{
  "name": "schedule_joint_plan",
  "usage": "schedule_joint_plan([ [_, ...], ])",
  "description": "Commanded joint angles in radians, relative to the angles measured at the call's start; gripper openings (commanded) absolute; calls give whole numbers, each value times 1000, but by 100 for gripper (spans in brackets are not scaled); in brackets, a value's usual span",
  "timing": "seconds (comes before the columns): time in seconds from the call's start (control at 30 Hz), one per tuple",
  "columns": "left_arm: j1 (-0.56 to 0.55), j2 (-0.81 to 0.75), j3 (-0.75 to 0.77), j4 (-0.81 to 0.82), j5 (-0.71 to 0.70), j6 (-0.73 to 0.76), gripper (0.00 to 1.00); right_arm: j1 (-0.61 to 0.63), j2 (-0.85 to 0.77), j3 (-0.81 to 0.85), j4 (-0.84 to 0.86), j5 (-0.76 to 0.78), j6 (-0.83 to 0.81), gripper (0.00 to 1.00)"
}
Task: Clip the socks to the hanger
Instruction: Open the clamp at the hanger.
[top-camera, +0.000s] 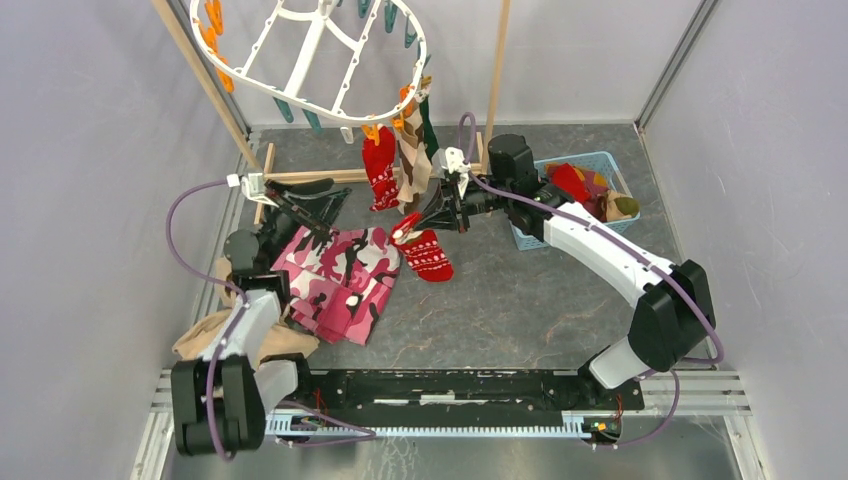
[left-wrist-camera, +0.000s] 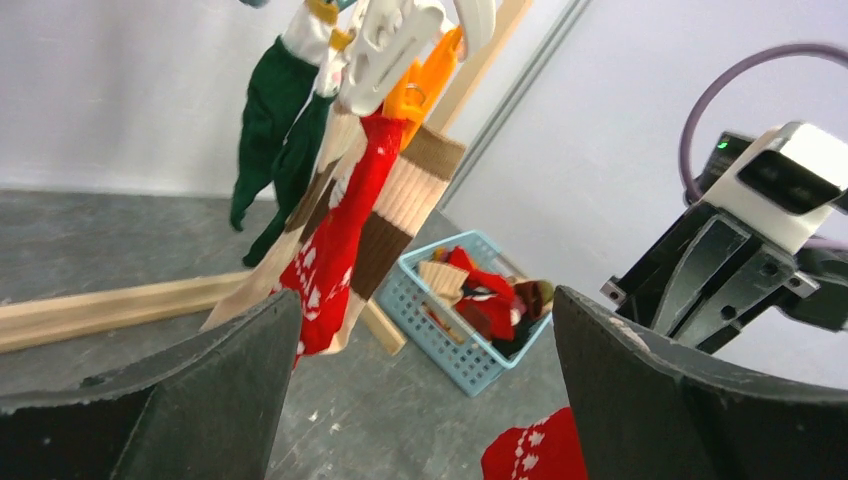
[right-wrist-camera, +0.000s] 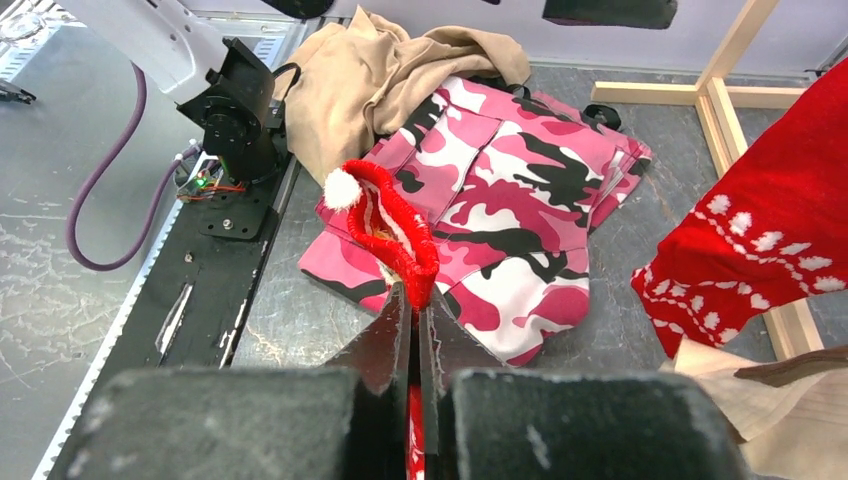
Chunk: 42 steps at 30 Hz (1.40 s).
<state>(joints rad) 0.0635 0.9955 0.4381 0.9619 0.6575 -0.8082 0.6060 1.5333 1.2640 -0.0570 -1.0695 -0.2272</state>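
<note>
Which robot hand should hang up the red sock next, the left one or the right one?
Right. The right hand is shut on the red sock by its cuff, beside the socks hanging from the hanger. The left hand is open and empty, over the pink camouflage garment.

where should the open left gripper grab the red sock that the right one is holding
Pinch the free cuff rim by the white pompom of the red sock, coming in from the side of the left gripper. The right gripper is shut on the cuff's other edge. The cuff loops open toward the left arm, and the foot hangs below.
</note>
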Motion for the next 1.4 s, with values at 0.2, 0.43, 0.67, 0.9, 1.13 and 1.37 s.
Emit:
schedule_joint_plan([
  [0.2, 143, 322, 66, 776, 147, -287, 100, -5, 20, 91, -23, -59, -43, 0],
  [0.43, 139, 503, 250, 775, 234, -184, 100, -5, 39, 145, -56, -76, -64, 0],
  [0.67, 113, 682, 495, 776, 410, -218, 95, -5, 51, 173, -60, -82, -60, 1],
  [0.9, 67, 749, 596, 775, 493, -183, 94, -4, 59, 187, -72, -80, -64, 1],
  [1.13, 63, 794, 677, 775, 484, -204, 93, -5, 61, 189, -81, -79, -71, 1],
  [1.37, 62, 723, 613, 776, 462, -170, 93, -5, 57, 187, -101, -78, -91, 1],
])
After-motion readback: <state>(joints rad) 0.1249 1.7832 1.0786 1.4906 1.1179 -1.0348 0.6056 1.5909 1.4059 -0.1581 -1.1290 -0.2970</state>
